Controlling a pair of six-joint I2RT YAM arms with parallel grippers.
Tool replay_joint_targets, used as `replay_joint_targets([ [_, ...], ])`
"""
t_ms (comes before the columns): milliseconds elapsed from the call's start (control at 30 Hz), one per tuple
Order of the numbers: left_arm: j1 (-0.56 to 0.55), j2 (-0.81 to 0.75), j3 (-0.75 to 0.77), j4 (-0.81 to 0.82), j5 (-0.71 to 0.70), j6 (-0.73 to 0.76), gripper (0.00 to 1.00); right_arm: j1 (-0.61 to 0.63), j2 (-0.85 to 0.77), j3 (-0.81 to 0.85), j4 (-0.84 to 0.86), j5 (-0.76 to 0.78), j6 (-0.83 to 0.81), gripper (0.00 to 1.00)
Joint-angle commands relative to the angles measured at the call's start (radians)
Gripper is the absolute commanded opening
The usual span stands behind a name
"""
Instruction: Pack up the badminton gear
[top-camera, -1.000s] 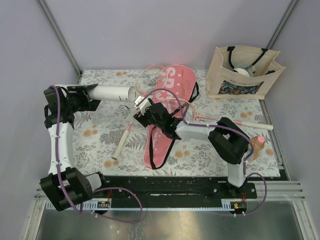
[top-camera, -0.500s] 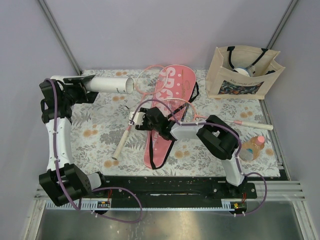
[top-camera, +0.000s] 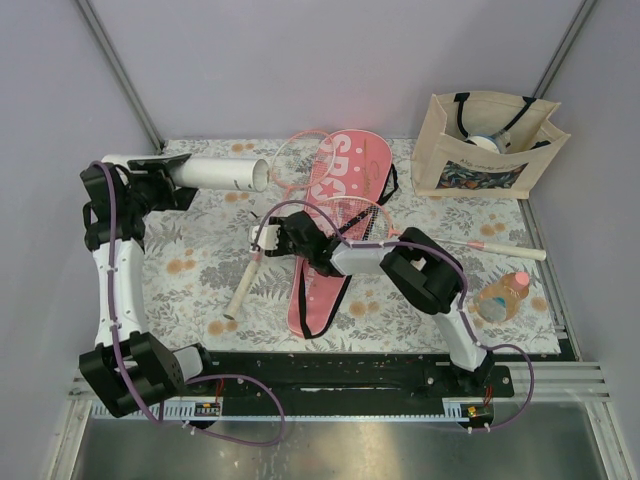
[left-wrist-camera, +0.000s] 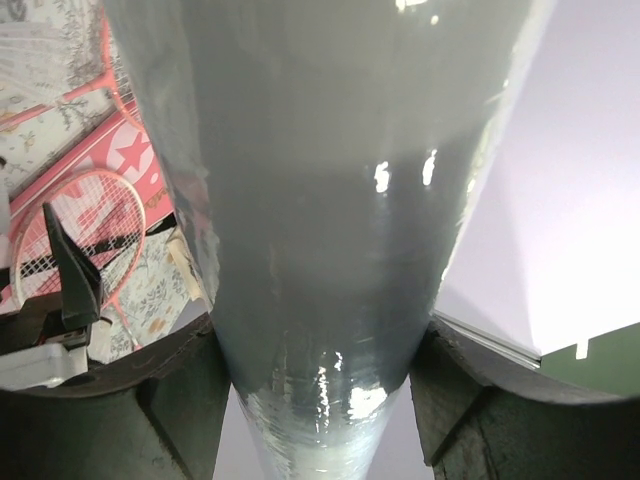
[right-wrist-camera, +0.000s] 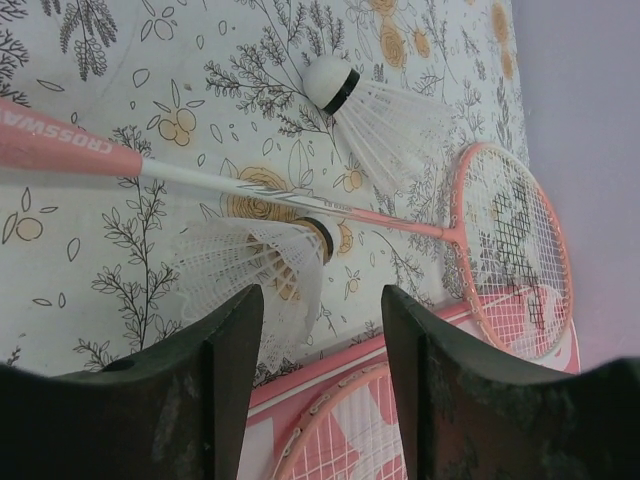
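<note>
My left gripper (top-camera: 165, 172) is shut on the white tube (top-camera: 222, 173), which is held level above the back-left of the table; the tube (left-wrist-camera: 320, 200) fills the gap between both fingers. The pink "SPORT" cover (top-camera: 345, 170) lies in the middle. One racket (top-camera: 243, 285) lies left of it, the other racket (top-camera: 362, 213) across it with its handle to the right. My right gripper (top-camera: 263, 238) is low over the first racket's shaft (right-wrist-camera: 230, 182), open (right-wrist-camera: 322, 300). A white shuttlecock (right-wrist-camera: 250, 262) lies against its left finger; another shuttlecock (right-wrist-camera: 375, 105) lies beyond.
A beige tote bag (top-camera: 488, 148) stands at the back right. A peach bottle (top-camera: 505, 292) lies near the right edge by the right arm's elbow. The floral tablecloth (top-camera: 190, 265) covers the table, and grey walls close in on both sides.
My right gripper has reached left over the cover to the racket shaft and its jaws have narrowed slightly. The left arm raised the tube a little and is still moving.
</note>
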Motion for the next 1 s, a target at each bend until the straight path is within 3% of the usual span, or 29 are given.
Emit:
replay_joint_targets([
  [0, 0.004, -0.058, -0.041, 0.031, -0.008, -0.095, 0.41, -0.006, 0.038, 0.052, 0.029, -0.002, -0.045, 0.57],
  [67, 0.004, -0.054, -0.041, 0.032, -0.005, -0.089, 0.40, -0.005, 0.037, 0.052, 0.043, 0.004, -0.052, 0.47],
  [133, 0.002, -0.051, -0.037, 0.028, -0.006, -0.082, 0.41, -0.003, 0.021, 0.038, 0.067, 0.006, -0.057, 0.26],
  [267, 0.004, -0.044, -0.037, 0.031, 0.006, -0.060, 0.41, -0.005, -0.072, -0.057, 0.168, -0.008, -0.019, 0.02],
  [500, 0.004, -0.036, -0.069, 0.001, 0.049, 0.039, 0.41, -0.003, -0.353, -0.290, 0.278, 0.032, 0.179, 0.00],
  [633, 0.004, -0.035, -0.081, -0.011, 0.069, 0.098, 0.41, -0.005, -0.567, -0.431, 0.223, 0.069, 0.337, 0.00],
  [833, -0.012, 0.004, -0.089, -0.014, 0.155, 0.185, 0.42, -0.003, -0.964, -0.666, 0.169, -0.052, 0.559, 0.00],
  [967, -0.053, 0.021, -0.086, -0.014, 0.181, 0.256, 0.43, -0.003, -1.131, -0.755, 0.201, -0.169, 0.668, 0.00],
])
